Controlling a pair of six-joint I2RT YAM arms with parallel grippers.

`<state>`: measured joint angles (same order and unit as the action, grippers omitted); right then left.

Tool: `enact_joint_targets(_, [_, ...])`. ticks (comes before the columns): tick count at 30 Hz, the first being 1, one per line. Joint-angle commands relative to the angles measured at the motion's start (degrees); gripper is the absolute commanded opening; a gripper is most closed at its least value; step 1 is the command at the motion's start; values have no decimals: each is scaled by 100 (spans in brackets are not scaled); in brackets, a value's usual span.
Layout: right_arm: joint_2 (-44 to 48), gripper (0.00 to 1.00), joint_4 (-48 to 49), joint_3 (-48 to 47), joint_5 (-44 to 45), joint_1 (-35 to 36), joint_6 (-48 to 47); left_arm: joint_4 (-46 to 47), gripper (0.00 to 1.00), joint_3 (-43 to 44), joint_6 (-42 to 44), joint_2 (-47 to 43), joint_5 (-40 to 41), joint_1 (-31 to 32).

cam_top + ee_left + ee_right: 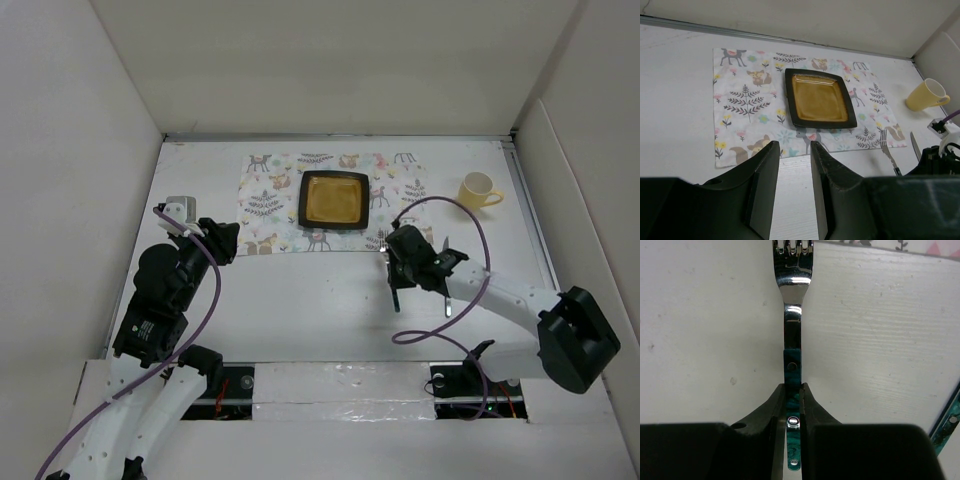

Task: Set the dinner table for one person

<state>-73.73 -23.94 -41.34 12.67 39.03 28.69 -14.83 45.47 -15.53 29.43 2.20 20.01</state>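
Counted on the white surface [300, 310]: one printed placemat [265, 195], one square dark plate [334, 199] with a yellow-brown middle, one yellow mug [479, 190], one fork [792, 315], one knife [914, 145]. Above it: two arms, two grippers.

Fills most of the top view, that surface, with white walls at its left, far and right edges. Placemat in the upper centre of the frame, plate lying on it, at its middle. Mug upright on the bare surface, upper right, well apart from the placemat.

Right gripper [793, 390] at centre right of the top view, pressed onto the fork's teal handle, pinching it. Fork pointing to the top of the frame, tines at the placemat's lower right edge. Resting or lifted: cannot tell.

Knife just right of the fork, blade showing in the left wrist view, a teal handle at the right edge of the right wrist view. Mostly hidden by the right arm from above.

Left gripper [794, 150] at centre left of the top view, just off the placemat's lower left corner, spread a little, nothing between its fingers.

A purple cable [478, 235] looping over the right arm.
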Motion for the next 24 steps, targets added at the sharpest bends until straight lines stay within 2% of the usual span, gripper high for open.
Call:
enact_joint_targets(1, [-246,0,566,-786,-158,184,5,261,29,5,15,-16,-18,-32])
enact_joint_targets(4, [-728,0,1267,-1349,-457,342,84,244,29,5,24,-25,-105,-32])
enact_joint_targets(6, [-1141,0,1331,-1848,-493,343,128,279,29,14,6,-60,-114,-32])
enact_joint_targets(10, [-2649,0,1305,-3568,-423,535,295,200,29,40,-73,-43,26,-32])
enact_joint_targets(11, [-3159,0,1096,-4157,-371,588,426,148,29,58,-151,-60,105,-32])
enact_joint_targets(12, [-3408,0,1094,-4163,-370,589,427,147,29,58,-152,-60,132,-32])
enact_joint_targets(16, [-4435,0,892,-5669,-195,729,603,121,30,58,-240,-87,141,-32])
enact_joint_targets(24, [-6406,0,-373,-8423,34,967,866,147,32,58,-275,-262,193,-32])
